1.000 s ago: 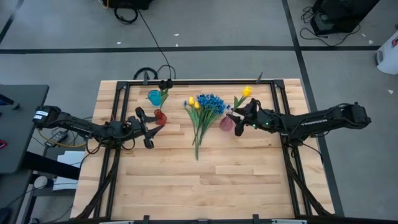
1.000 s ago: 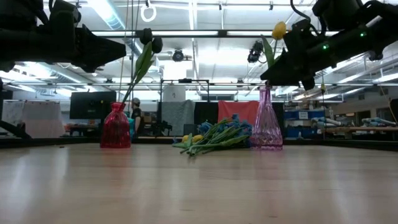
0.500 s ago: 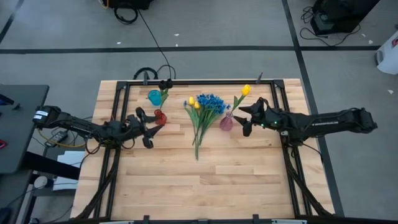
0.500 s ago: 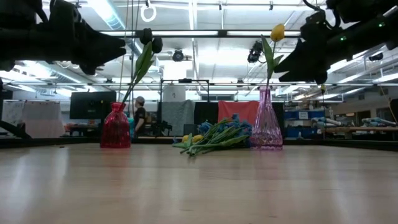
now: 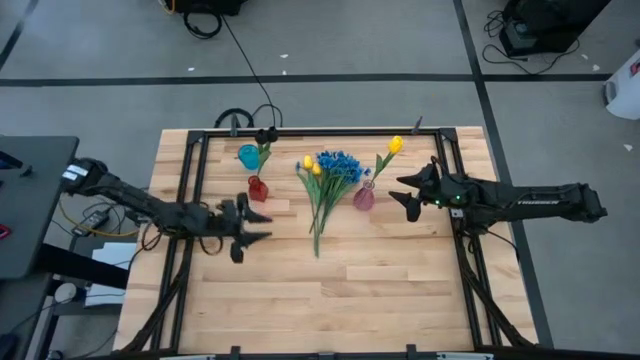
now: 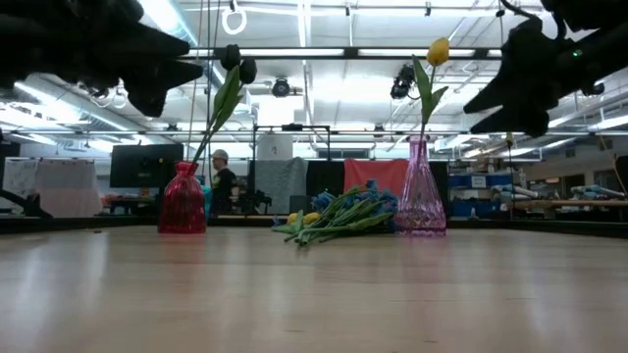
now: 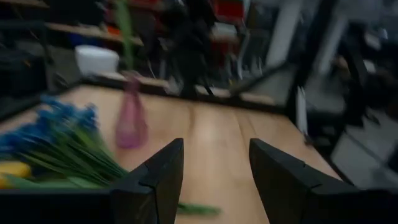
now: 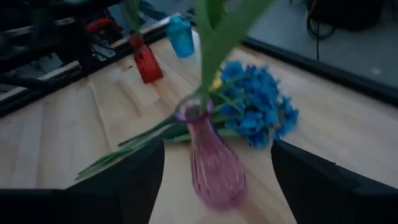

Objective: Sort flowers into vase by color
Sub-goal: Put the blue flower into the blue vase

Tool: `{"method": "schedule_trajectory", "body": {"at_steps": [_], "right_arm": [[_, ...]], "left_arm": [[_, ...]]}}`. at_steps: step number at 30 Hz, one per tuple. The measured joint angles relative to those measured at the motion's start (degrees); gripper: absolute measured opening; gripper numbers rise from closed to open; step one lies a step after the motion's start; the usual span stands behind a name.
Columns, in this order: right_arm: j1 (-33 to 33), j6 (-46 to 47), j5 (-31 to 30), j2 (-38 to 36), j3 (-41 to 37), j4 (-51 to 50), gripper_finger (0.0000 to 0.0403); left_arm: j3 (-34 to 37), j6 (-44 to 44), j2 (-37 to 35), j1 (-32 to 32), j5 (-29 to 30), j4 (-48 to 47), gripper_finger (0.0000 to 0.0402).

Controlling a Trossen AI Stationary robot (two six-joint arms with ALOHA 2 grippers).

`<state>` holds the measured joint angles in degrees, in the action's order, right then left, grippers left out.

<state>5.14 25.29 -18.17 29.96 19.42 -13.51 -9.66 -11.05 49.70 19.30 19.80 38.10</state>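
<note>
Standing in the pink vase (image 5: 364, 197), yellow tulip (image 5: 396, 146) beside open right pincer (image 5: 403, 197).

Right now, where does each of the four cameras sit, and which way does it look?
High: above, straight down on the wooden table; both arms show.
Low: table height, level toward the red glass vase; arms overhead.
Left wrist: past its own fingers, toward the ribbed pink glass vase.
Right wrist: past its own fingers, same pink vase.
All four share that vase.

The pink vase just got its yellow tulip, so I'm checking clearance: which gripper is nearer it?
Right. The right gripper hangs open just beside the pink vase; the left gripper is across the flower pile.
</note>
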Motion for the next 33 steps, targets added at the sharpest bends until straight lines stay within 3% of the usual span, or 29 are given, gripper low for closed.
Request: {"method": "schedule_trajectory", "body": {"at_steps": [6,13,17,26,33], "right_arm": [[-1.9,8.0,0.0,-2.4,0.0,-7.8,0.029],[-5.5,14.2,-1.9,-0.4,0.0,-10.6,0.0278],[-7.9,14.8,-1.9,1.9,0.0,-10.6,0.0271],[-14.9,14.8,-2.8,3.8,0.0,-10.4,0.0255],[-23.4,16.5,-7.6,3.8,0.0,-8.5,0.0251]], "left_arm": [[-7.2,-5.3,13.5,5.1,5.2,-1.8,0.0188],[-12.4,-22.3,29.0,5.5,15.2,-1.9,0.0188],[-16.3,-27.1,37.3,5.1,20.7,-1.9,0.0188],[-30.0,-28.3,50.5,-3.2,20.3,-11.6,0.0188],[-32.6,-28.3,54.9,-12.2,17.3,-13.5,0.0188]]}}
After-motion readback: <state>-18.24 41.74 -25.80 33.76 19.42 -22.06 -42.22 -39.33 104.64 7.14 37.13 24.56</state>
